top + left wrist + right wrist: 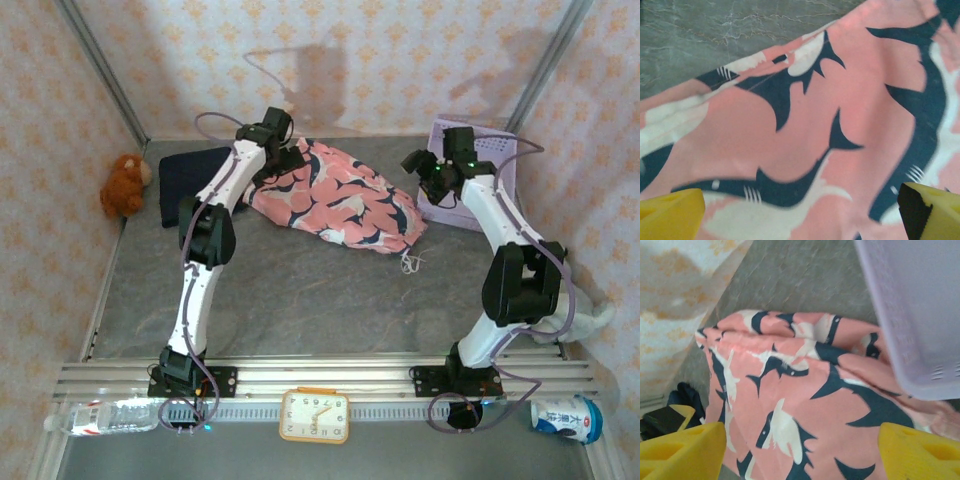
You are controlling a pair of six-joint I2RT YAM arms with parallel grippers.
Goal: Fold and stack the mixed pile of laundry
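While both pairs of jaws stand wide with nothing between them, the pink garment (340, 200) lies crumpled on the grey marbled table (320, 290).
The left gripper (800, 217) hovers over its left end and the right gripper (800, 450) above its right end. Left of it, the navy garment (185, 175) is partly hidden behind the left arm. Right of it, the lavender basket (500, 160) is partly covered by the right arm. Peach-patterned walls (350, 60) stand behind it.

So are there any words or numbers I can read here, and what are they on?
Clock: numbers round its face, too small to read.
Bottle: label too blurred to read.
Blue and white can: print too blurred to read.
No text reads clearly.
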